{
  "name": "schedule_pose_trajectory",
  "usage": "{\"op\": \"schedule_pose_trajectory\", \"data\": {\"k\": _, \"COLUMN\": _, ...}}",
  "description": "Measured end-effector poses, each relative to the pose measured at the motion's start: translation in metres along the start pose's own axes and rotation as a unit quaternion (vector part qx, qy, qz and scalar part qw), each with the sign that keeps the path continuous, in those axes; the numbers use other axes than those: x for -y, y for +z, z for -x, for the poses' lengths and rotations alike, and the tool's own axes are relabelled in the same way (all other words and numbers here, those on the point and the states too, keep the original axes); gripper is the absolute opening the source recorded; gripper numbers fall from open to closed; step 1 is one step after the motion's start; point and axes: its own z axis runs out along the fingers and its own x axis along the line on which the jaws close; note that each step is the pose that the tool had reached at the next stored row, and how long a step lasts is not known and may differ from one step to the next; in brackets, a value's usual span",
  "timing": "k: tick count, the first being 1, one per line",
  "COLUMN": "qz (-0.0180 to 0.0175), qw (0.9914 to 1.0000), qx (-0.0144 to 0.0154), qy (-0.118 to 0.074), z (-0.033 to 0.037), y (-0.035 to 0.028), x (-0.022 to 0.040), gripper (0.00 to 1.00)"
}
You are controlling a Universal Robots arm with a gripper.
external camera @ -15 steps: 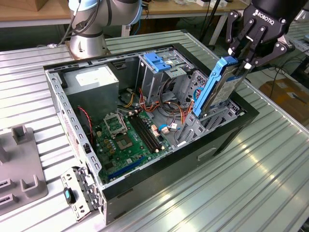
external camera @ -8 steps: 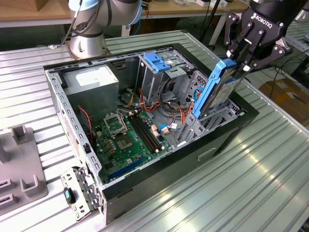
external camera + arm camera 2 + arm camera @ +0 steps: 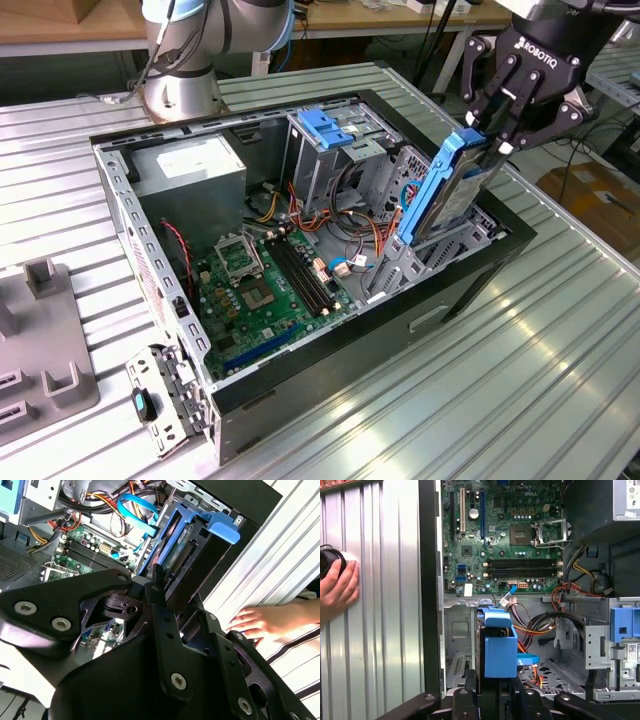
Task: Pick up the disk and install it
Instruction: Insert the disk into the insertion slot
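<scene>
The disk is a flat drive with blue plastic side rails. It stands on edge, tilted, with its lower end inside the metal bay at the open computer case's corner on the exterior view's right. My gripper is above it and shut on its upper end. In the first wrist view the disk runs out from between my black fingers toward the motherboard. In the second wrist view the disk reaches down into the bay beyond my fingers.
The open case lies on a ribbed metal table. Inside are a green motherboard, a grey power-supply box, a metal cage with a blue top and loose cables. A person's hand rests on the table beside the case.
</scene>
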Motion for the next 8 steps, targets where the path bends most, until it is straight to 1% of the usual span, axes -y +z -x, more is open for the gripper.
{"op": "schedule_pose_trajectory", "data": {"k": 2, "qz": 0.0000, "qw": 1.00000, "qx": 0.0000, "qy": 0.000, "z": 0.0000, "y": 0.0025, "x": 0.0000, "gripper": 0.35}}
{"op": "schedule_pose_trajectory", "data": {"k": 3, "qz": 0.0000, "qw": 1.00000, "qx": 0.0000, "qy": 0.000, "z": 0.0000, "y": 0.0048, "x": -0.0001, "gripper": 0.35}}
{"op": "schedule_pose_trajectory", "data": {"k": 4, "qz": 0.0000, "qw": 1.00000, "qx": 0.0001, "qy": 0.000, "z": -0.0001, "y": 0.0077, "x": -0.0001, "gripper": 0.35}}
{"op": "schedule_pose_trajectory", "data": {"k": 7, "qz": 0.0000, "qw": 1.00000, "qx": 0.0000, "qy": 0.000, "z": -0.0001, "y": 0.0137, "x": -0.0002, "gripper": 0.35}}
{"op": "schedule_pose_trajectory", "data": {"k": 8, "qz": 0.0000, "qw": 1.00000, "qx": 0.0000, "qy": 0.000, "z": -0.0001, "y": 0.0178, "x": -0.0003, "gripper": 0.35}}
